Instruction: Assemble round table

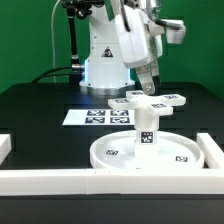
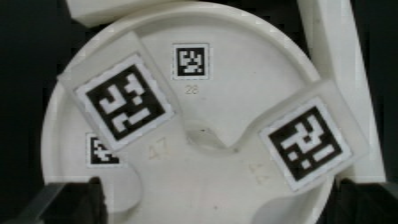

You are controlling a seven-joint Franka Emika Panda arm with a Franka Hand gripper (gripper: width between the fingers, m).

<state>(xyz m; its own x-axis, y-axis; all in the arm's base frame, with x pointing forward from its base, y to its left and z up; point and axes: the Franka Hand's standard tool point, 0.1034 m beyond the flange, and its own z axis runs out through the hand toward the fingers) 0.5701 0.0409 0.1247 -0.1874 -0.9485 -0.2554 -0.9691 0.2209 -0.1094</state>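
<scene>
The large rimmed disc (image 1: pixel 110 152) lies flat on the table, at the front in the exterior view. The short thick post (image 1: pixel 146 128) stands upright at its middle. The cross-shaped piece (image 1: pixel 150 100) sits on top of the post. My gripper (image 1: pixel 148 86) hangs just above the cross's far arm. In the wrist view the cross (image 2: pixel 205 140) fills the picture with the disc (image 2: pixel 249 48) beneath it, and the post is hidden. My gripper (image 2: pixel 222 200) is open, its dark fingers (image 2: pixel 80 198) standing wide on either side of one cross arm.
Long white rail bars (image 1: pixel 90 180) run along the front and both sides of the disc. The marker board (image 1: pixel 98 116) lies flat behind the disc towards the exterior view's left. The robot's base (image 1: pixel 100 60) stands at the back.
</scene>
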